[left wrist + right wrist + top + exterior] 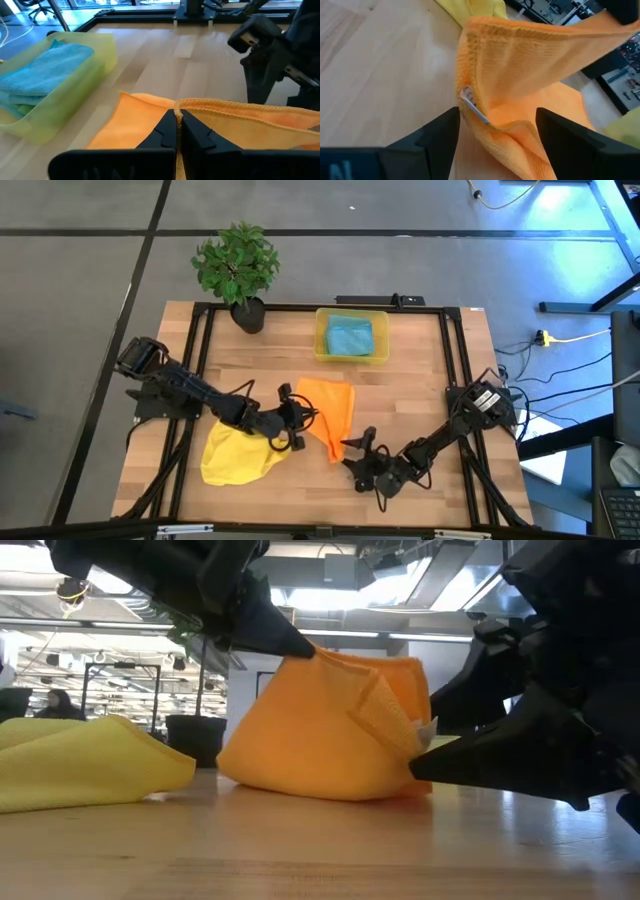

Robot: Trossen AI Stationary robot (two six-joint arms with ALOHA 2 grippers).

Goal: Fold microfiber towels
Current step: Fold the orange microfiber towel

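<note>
An orange microfiber towel (335, 405) lies mid-table. One edge is raised into a tent, and its lower part rests on the wood (320, 780). My left gripper (297, 420) comes in from the left and is shut on that raised edge. My right gripper (497, 120) stands open at the towel's near corner. A white tag (471, 106) and the hanging fold lie between its fingers. A yellow towel (238, 457) lies crumpled at the near left. A teal-blue towel (350, 337) lies folded in the yellow bin (322, 340). My left gripper pinches the orange towel's hemmed edge (186, 103) between its two shut fingers, at their free ends. The fingers come from the table's left, slanting slightly down. The edge is lifted clear while the towel drapes down to the table. I cannot tell whether my right gripper touches the towel.
A potted plant (238, 265) stands at the far left corner, beside the bin. A black frame (300, 308) runs along the table's edges. Bare wood lies to the right of the orange towel and between it and the bin.
</note>
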